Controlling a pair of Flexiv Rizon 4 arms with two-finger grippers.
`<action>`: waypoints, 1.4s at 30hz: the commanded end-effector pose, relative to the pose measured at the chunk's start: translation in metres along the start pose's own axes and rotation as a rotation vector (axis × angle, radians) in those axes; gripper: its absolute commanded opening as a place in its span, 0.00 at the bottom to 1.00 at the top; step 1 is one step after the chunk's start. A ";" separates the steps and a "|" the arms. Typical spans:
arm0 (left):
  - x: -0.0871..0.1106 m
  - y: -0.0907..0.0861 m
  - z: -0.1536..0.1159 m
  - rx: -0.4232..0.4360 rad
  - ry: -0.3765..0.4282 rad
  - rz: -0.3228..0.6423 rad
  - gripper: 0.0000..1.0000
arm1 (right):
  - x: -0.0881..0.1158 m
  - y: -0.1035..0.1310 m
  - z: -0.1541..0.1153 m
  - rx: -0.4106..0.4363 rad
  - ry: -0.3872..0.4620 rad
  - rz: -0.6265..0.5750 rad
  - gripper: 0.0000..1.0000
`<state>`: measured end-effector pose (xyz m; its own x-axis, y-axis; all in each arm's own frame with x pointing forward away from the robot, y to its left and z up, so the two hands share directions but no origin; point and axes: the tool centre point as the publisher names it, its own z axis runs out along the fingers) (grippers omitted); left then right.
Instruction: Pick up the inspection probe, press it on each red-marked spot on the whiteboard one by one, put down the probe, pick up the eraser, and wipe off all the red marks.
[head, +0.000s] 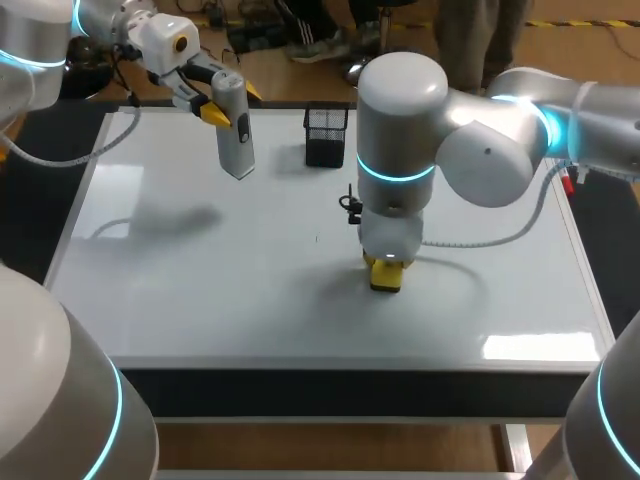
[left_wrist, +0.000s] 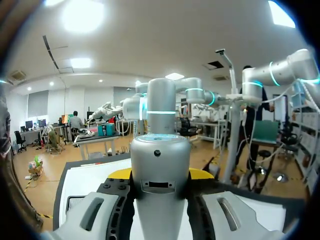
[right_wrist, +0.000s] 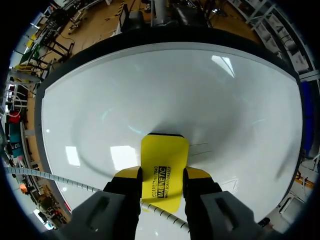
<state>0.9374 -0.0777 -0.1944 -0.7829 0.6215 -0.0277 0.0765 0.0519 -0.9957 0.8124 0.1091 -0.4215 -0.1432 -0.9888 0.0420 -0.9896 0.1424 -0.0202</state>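
**Eraser down on the board, probe held up at the back**

Closest to me, the right hand (right_wrist: 162, 176) points straight down over the whiteboard (head: 200, 290), which covers nearly the whole bench (head: 330, 382). Its two yellow-tipped fingers (right_wrist: 126, 174) are clamped on a yellow eraser (right_wrist: 164, 150), one finger on each long side. The eraser juts out ahead of the fingers and sits flat on the white surface. From above, the same hand (head: 386, 272) shows only as a bit of yellow under the thick grey wrist, a little to the robot's right of the board's middle. A pale coiled cable (right_wrist: 75, 184) crosses beside the fingers, and a few faint thin lines lie on the board just beside the eraser.

Farther back and off to the robot's left, the left hand (head: 228, 105) is up over the far left part of the board. It is closed on the probe (head: 235, 140), a grey, rounded, upright body gripped near its top, with the lower end hanging below the fingers towards the board. That end does not touch the surface. Seen from this hand's (left_wrist: 160, 175) wrist, the probe (left_wrist: 160, 150) fills the space between the fingers, with a yellow tip (left_wrist: 120, 173) on either side.

At the far edge, between the two hands and just beside the probe, stands a small black mesh basket (head: 326, 135).
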 end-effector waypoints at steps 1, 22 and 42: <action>-0.001 0.000 -0.001 0.002 0.004 0.000 0.00 | 0.009 0.000 -0.007 0.009 -0.005 -0.003 0.00; -0.001 0.000 -0.001 0.002 0.004 0.000 0.00 | 0.015 -0.057 -0.073 0.006 -0.133 -0.021 0.00; -0.001 0.000 -0.001 0.002 0.004 0.000 0.00 | 0.016 -0.059 -0.074 0.010 -0.128 -0.021 0.00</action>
<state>0.9374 -0.0777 -0.1944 -0.7829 0.6216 -0.0277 0.0765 0.0519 -0.9957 0.8670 0.0891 -0.3458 -0.1203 -0.9889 -0.0877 -0.9920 0.1233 -0.0289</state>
